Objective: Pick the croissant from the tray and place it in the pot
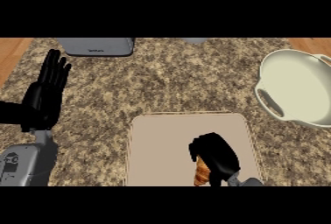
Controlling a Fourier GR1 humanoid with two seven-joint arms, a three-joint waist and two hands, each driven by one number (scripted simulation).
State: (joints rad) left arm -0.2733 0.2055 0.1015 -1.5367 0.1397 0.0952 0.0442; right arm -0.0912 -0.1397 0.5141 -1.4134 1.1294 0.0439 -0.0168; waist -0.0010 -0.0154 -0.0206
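Note:
A beige tray (161,144) lies at the near middle of the granite counter. On its right part my right hand (216,154) is curled over the golden-brown croissant (202,173), which shows only as a strip at the hand's left side near the tray's front. A cream-white pot (297,87) with a side handle stands at the right edge, well apart from the tray. My left hand (47,89) rests open at the left, fingers pointing up, away from the tray.
A grey appliance (97,46) sits at the counter's back left. Wooden floor shows at the far corners. Bare granite lies between the tray and the pot.

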